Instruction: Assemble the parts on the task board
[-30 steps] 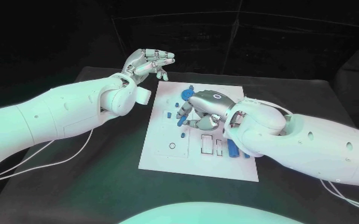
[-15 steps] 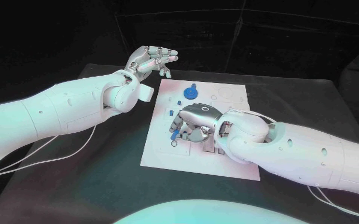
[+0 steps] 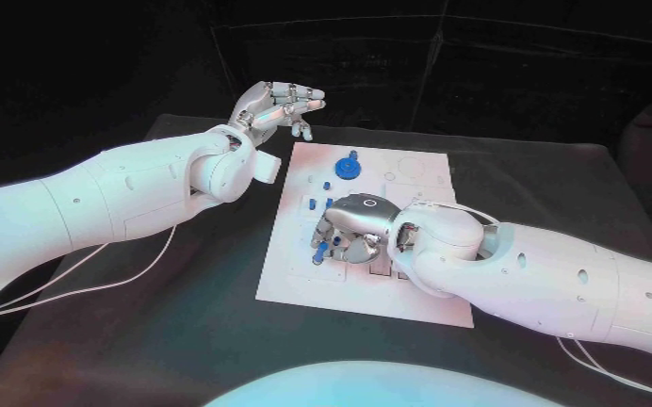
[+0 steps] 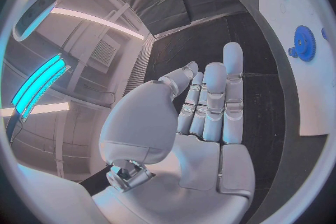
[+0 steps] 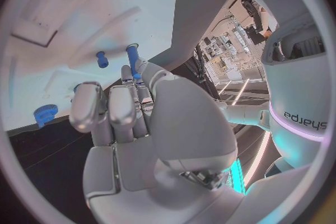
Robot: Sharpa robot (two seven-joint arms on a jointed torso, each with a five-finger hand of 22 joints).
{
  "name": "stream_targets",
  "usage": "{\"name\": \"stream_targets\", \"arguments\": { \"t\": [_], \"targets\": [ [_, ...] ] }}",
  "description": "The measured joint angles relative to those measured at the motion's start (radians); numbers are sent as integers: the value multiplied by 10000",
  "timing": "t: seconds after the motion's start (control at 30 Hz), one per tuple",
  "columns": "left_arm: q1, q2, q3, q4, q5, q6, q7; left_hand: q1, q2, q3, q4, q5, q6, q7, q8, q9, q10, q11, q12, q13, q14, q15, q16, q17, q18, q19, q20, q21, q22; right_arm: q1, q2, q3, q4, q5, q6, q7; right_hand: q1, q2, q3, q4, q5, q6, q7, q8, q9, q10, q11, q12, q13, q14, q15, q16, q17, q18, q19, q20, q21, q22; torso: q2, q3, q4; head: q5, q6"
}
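Task board point(image 3: 408, 305) centre under right hand point(image 3: 360, 223)

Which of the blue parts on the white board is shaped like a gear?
The blue toothed gear at the far end of the white task board, beyond the right hand; the other blue parts are pegs and thicker blocks.

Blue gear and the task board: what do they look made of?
Blue gear: probably moulded or printed plastic; uniform saturated blue, matte, crisp teeth clearest in the left wrist view.
Task board: flat white rigid plate with cut-out recesses, low sheen; plastic or painted metal, cannot tell which.
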Motion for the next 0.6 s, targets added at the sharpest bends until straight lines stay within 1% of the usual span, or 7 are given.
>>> {"name": "stream_targets", "arguments": {
  "t": [0.03, 0.1, 0.27, 0.47, 0.5, 0.6],
  "targets": [
    [0, 5, 0, -3, 0, 1, -1, 0, 0, 0, 0, 0, 0, 0, 0, 0, 0, 0, 0, 0, 0, 0, 0, 0, 1, 0, 0, 0, 0, 0, 10, 0, -7, -7, 25, 0, -40, -40, 33, -33, 0, 5, 4, 0, 0, 0, 0, 0, 0, 0, 0, 0, -13, 0, 0, 0, 0, 0, 0, 0, 0, 2, 0],
    [0, 18, 0, -11, 0, 2, -2, 0, 0, 0, 0, 0, 0, 0, 0, 0, 0, 0, 0, 0, 0, 0, 0, 0, 1, 0, 0, 0, 0, -1, 37, -1, -22, -23, 80, 1, -40, -40, 33, -34, 0, 27, 26, -1, -1, 0, 0, 0, 1, 0, 0, 0, -13, 0, 0, 0, 0, 0, 0, 0, 0, 7, -9],
    [0, 32, 0, -20, 0, 8, -5, 0, 0, 0, 0, 0, 0, 0, 0, 0, 0, 0, 0, 0, 0, 0, 0, 0, 1, 0, 0, 0, 0, -9, 66, -2, -60, -58, 148, 2, -40, -40, 33, -34, -1, 27, 27, -6, -4, 38, -38, 0, -2, 0, 0, 0, -13, 0, 0, 0, 0, 0, 0, 2, 0, 12, -20],
    [1, 35, 0, -27, 0, 14, -8, 0, 0, 0, 0, 0, 0, 0, 0, 0, 0, 0, 0, 0, 0, 0, 0, -2, 1, 0, 0, 0, 1, -27, 158, -3, -84, -235, 213, -106, -40, -40, 61, -5, -2, 27, 27, -7, 0, 38, -38, 0, -2, 0, 0, 0, -13, 0, 0, 0, 0, 0, 0, -1, -1, 13, -27],
    [1, 35, 0, -27, 0, 15, -8, 0, 0, 0, 0, 0, 0, 0, 41, 0, 0, 0, 41, 0, 0, 0, 0, -19, 1, 0, 0, 0, 1, -30, 179, -4, -85, -279, 228, -140, -91, -91, 61, -5, -2, 27, 26, -7, 3, 38, -38, -32, -1, 0, 0, 0, -13, 0, 0, 0, 0, 0, 0, -3, -2, 13, -28],
    [1, 35, 0, -27, 0, 17, -10, 0, 0, 0, 0, 0, 0, 0, 42, 0, 0, 0, 42, 0, 0, 0, 0, -28, 1, 0, 0, 0, 1, -34, 235, -21, -82, -429, 277, -249, -91, -91, 87, -29, -2, 27, 26, -7, 4, 38, -38, -59, -1, 0, 0, 0, -13, 1, 0, 0, 0, 0, 0, -5, -3, 13, -29]
  ]
}}
